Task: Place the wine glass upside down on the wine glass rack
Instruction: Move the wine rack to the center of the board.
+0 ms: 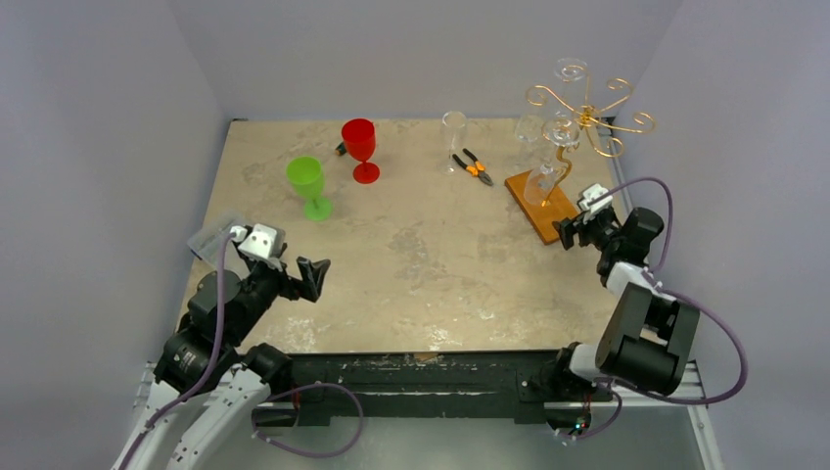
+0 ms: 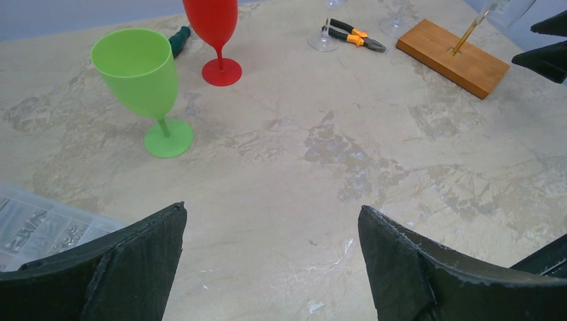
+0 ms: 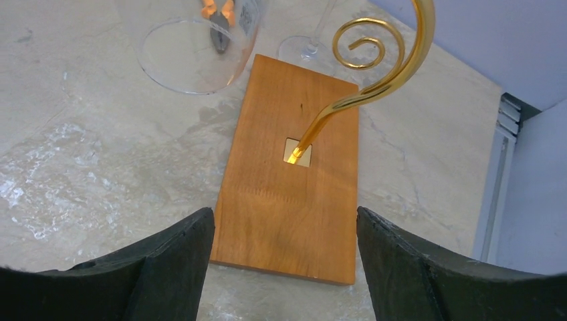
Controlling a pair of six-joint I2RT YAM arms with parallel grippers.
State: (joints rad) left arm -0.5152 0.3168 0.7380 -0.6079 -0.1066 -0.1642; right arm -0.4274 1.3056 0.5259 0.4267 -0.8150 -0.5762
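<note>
**Wine glass: handling and grip point**

The rack stands on the tabletop, and clear glasses hang from it. One upright clear glass stands left of the rack, beside the pliers. Expect it to be light, rigid, slick and breakable. Grip the stem gently. The right jaws, wide and empty, face the rack's base. The left jaws, wide and empty, hang well left of the rack.
</note>
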